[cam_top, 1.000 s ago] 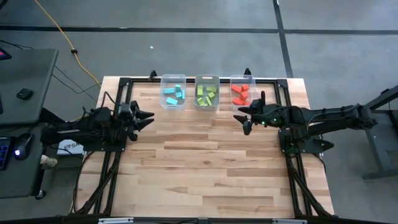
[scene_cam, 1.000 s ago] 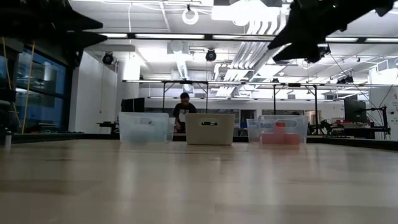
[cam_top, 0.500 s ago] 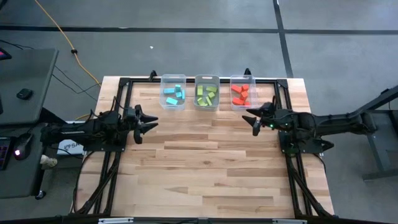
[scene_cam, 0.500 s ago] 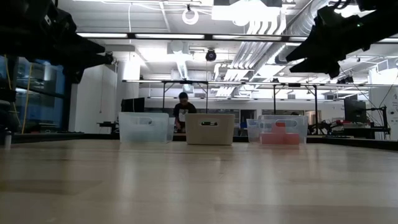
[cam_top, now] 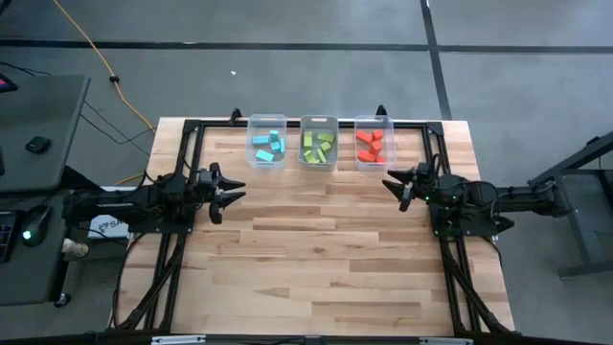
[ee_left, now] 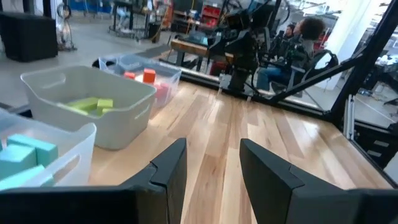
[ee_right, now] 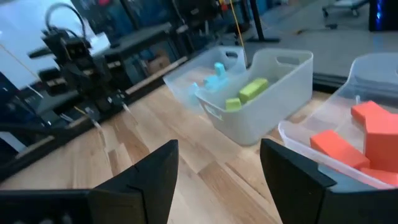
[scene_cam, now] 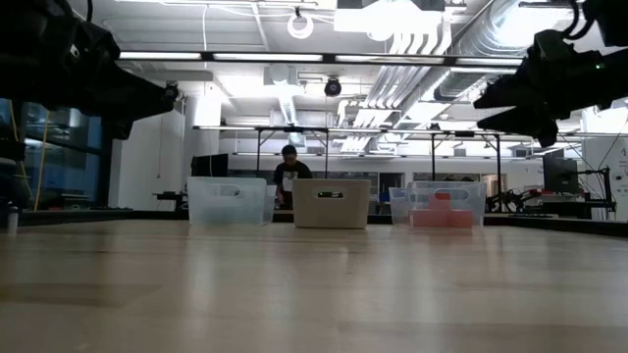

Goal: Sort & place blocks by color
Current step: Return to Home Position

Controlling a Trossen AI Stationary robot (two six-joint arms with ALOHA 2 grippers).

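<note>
Blue blocks lie in the left bin, lime green blocks in the middle bin and red-orange blocks in the right bin. All three bins stand in a row at the table's 12 o'clock edge. No loose block shows on the wood.

The left gripper hovers at 9 o'clock and the right gripper at 3 o'clock, both well apart from the bins. Each one's fingers are spread moderately wide with nothing between them.

Sorting looks finished, so the step in hand is parking the arms. The next move calls only for folding each arm back toward its own side, clear of the bins, with nothing to grasp.
</note>
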